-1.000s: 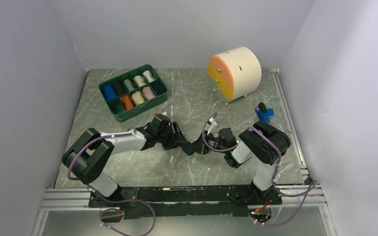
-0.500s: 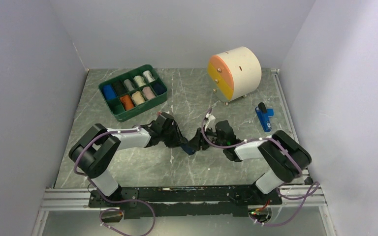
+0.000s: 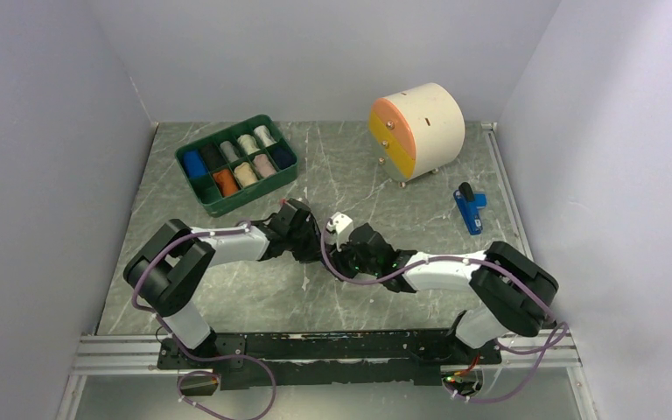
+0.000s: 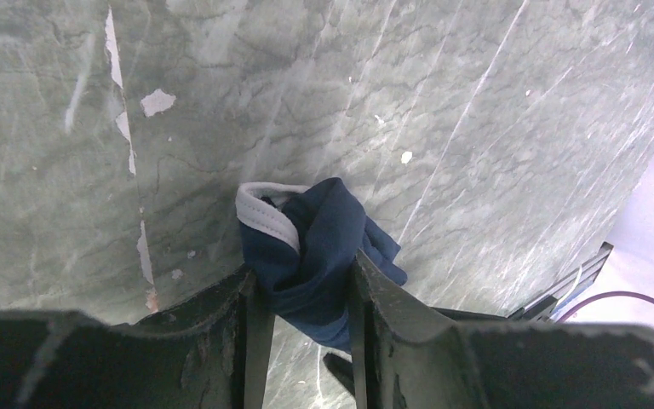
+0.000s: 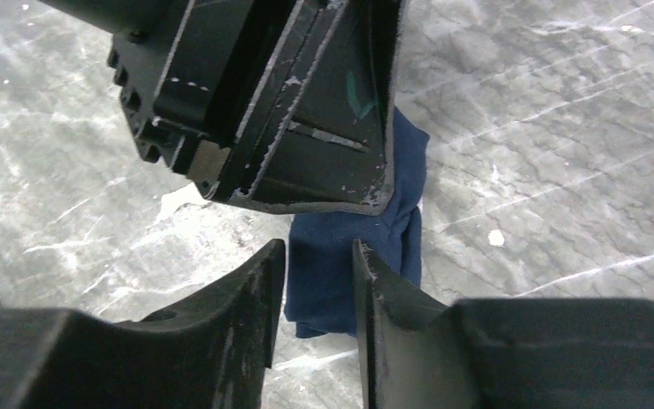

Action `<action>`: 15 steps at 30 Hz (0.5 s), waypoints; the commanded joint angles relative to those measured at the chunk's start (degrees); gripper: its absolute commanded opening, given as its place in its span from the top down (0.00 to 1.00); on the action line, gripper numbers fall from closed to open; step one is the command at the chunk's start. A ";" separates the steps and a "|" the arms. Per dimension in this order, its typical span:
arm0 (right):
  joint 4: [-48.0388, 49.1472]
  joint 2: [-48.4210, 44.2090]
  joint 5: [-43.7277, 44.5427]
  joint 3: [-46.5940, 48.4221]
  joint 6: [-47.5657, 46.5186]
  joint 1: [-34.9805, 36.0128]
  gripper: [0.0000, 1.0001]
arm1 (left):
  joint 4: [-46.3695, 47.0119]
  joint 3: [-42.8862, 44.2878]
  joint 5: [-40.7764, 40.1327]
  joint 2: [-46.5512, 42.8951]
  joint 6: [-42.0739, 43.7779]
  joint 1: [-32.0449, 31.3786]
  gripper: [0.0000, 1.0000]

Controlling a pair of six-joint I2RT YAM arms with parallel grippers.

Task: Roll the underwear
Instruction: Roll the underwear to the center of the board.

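Two claws meet low over the grey marbled bench [image 3: 350, 166]. Half closed, the left claw [image 4: 304, 273] pinches the bunched navy blue cloth underwear with white edge trim [image 4: 328, 226] — the right claw [image 5: 317, 256] straddles its other end, grip unclear. Light, limp, likely to unroll — best held across the thick middle.

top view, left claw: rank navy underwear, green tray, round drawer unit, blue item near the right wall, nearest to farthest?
1. The underwear: pinched in the left claw itself, table centre.
2. The tray: back left.
3. The drawer unit, back right, and the blue item, far right: too close to call.
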 commanded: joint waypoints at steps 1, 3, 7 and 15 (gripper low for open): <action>-3.12 1.03 6.54 0.60 -1.52 0.48 0.65 | -2.38 0.65 -2.05 1.41 -0.07 -0.18 0.60; -2.93 1.23 6.28 0.24 -1.28 0.33 0.73 | -2.23 0.61 -1.86 1.42 -0.20 -0.15 0.60; -2.10 3.57 0.91 -0.14 1.61 -2.64 0.84 | -1.82 0.60 -1.35 1.09 -0.47 -0.16 0.50; 14.70 5.81 -22.80 -7.83 14.81 -16.27 0.88 | 4.44 -2.39 1.28 -0.21 -2.66 -0.21 0.31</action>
